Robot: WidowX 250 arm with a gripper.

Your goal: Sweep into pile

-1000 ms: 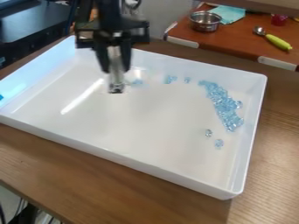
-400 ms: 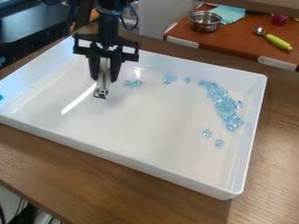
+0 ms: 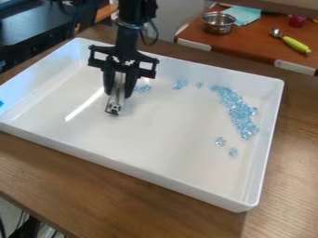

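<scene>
While our black gripper [image 3: 118, 95] hangs over the left part of the white tray [image 3: 133, 170] as the camera sees it, we've got its jaws clamped on a silvery bar [image 3: 115, 103] that points down at a slight tilt. Most of our clear blue bits [image 3: 239, 111] are lying in a long, curved heap near the tray's right-hand wall. We've got strays too: a little cluster just right of the jaws, two more bunches along the far side, and two small ones on the near side of the heap. Our tray sits on a wood-grain worktop [image 3: 93, 195]. Behind, on a reddish-brown table [image 3: 255, 44], we can see a metal pot [image 3: 218, 24] and a spoon [image 3: 296, 44].
</scene>
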